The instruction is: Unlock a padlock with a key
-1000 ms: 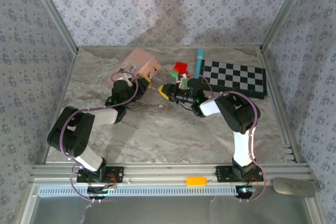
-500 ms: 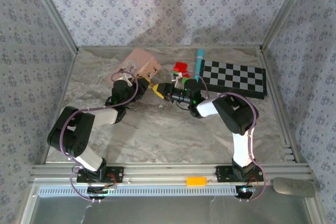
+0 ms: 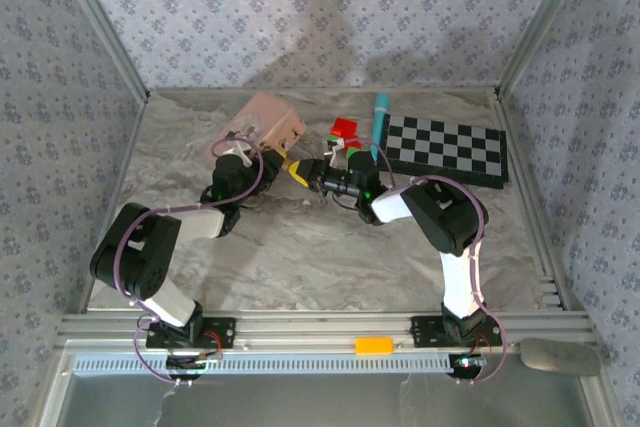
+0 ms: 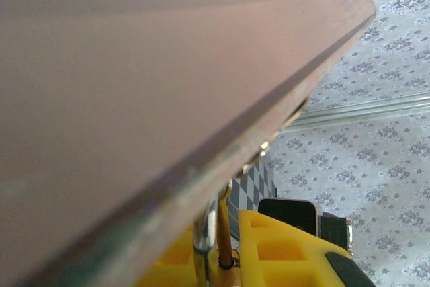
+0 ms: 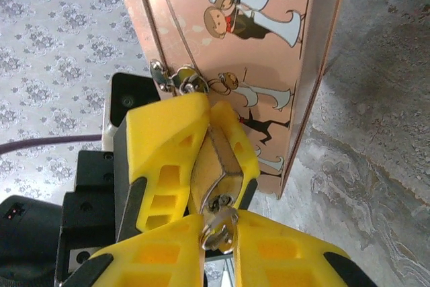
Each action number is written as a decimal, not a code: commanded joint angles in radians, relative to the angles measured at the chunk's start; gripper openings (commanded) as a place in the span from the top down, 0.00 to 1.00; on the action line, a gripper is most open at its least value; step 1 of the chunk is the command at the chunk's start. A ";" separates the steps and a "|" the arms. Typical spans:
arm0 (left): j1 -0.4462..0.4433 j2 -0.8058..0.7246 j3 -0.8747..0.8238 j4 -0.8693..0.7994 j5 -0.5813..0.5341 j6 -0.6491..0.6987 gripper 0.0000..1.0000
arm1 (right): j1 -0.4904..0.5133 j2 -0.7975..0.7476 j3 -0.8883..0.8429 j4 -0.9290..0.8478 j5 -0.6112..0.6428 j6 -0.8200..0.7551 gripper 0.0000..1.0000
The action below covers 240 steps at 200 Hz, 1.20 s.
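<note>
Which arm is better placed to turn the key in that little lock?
Right. The right gripper pinches the key, seated in the padlock; the left gripper is busy clamping that padlock.

Left gripper (image 5: 211,122), right gripper (image 5: 218,230) — both clamped, tip-to-tip

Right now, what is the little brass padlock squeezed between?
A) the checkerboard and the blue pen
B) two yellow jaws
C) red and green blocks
B: the padlock sits pinched between two yellow jaws close by the pink box, with the key at its lower end.
</note>
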 commanded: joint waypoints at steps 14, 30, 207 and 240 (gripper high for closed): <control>-0.007 -0.042 -0.011 0.065 0.004 0.004 1.00 | -0.012 0.012 0.030 0.067 0.022 0.026 0.98; -0.010 -0.042 -0.013 0.065 0.009 0.009 1.00 | -0.013 0.022 0.042 0.086 0.021 0.047 1.00; -0.008 0.104 -0.118 0.559 0.141 0.245 1.00 | -0.054 0.024 0.262 0.244 0.085 1.013 1.00; -0.004 0.114 -0.113 0.559 0.129 0.247 1.00 | -0.034 0.046 0.260 0.244 0.146 1.049 1.00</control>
